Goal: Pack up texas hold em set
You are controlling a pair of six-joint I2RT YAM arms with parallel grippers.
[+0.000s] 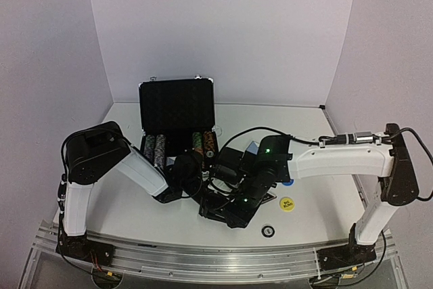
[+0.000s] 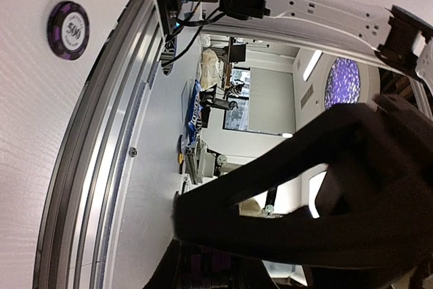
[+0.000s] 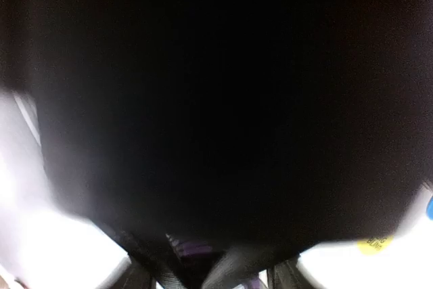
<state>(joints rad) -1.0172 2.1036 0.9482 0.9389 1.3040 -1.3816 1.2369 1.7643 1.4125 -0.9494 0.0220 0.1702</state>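
1. Left gripper (image 1: 193, 195): low over the table (image 1: 128, 218), just near of the case. Its wrist view shows dark, blurred fingers (image 2: 325, 187) with a hint of purple beneath. It's nearly closed, most likely pinching a chip.
2. Right gripper (image 1: 227, 216): just right of the left one, almost touching it. Its wrist view is blacked out, so its state can't be told.
3. Step, my read: passing a chip from the right gripper to the left in front of the case, both arms crowded on one spot.
4. Loose pieces: purple chip (image 2: 68, 29) close to the near table edge, right of the grippers. Yellow button (image 1: 287, 204) right of the right gripper. Blue button (image 1: 288, 182) just far of it, mostly under the arm.
5. Case (image 1: 177, 103): open, centre-far, lid upright. Chip rows (image 1: 155, 147) fill the left and right of the tray. The middle is dark and partly hidden by the arms.
6. Next: confirm a hold, lift over the case's near wall, then drop into a free slot. One arm should back off first.
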